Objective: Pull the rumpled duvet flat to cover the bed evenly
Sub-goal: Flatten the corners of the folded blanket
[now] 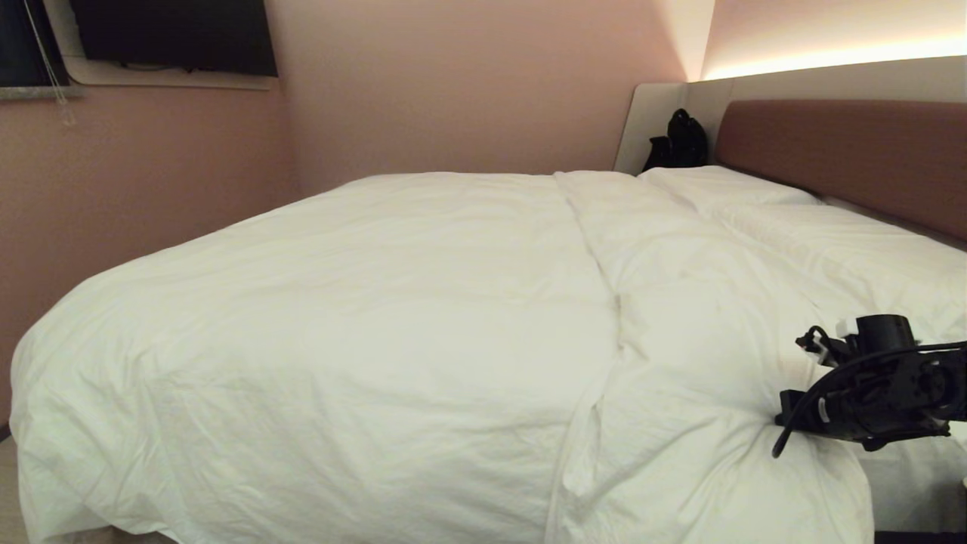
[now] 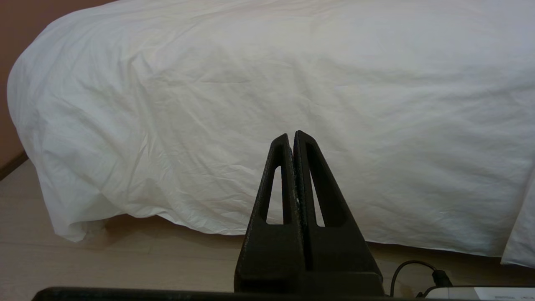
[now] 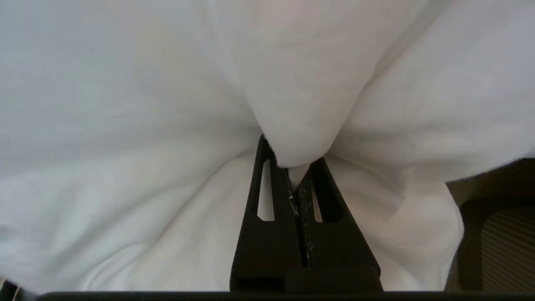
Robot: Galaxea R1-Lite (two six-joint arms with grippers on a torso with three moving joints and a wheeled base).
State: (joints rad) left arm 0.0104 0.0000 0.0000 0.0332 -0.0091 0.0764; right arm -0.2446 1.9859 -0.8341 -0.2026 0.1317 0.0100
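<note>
No brand or legible writing anywhere in view. White duvet (image 1: pixel 363 317) spread over most of the bed (image 1: pixel 838 151), draped past the near edge and the 9 o'clock corner down almost to the pale wood floor (image 2: pixel 125 259); thick fold running from 12 toward 6 o'clock just right of centre, with the portion at 3 to 5 o'clock bunched and rumpled. Right gripper (image 3: pixel 297 169) at 4 o'clock in the head view, fingers pressed together on a pinched ridge of duvet cloth, fabric puckering toward the grip. Left gripper (image 2: pixel 291 136) low beside the bed's near side, fingers together on nothing, pointing at the hanging duvet, apart from it. Pillows (image 1: pixel 725 189) at 2 o'clock against the brownish-red headboard. Strip of bare floor along the near edge; pink wall (image 1: pixel 151 174) close at 9 o'clock
</note>
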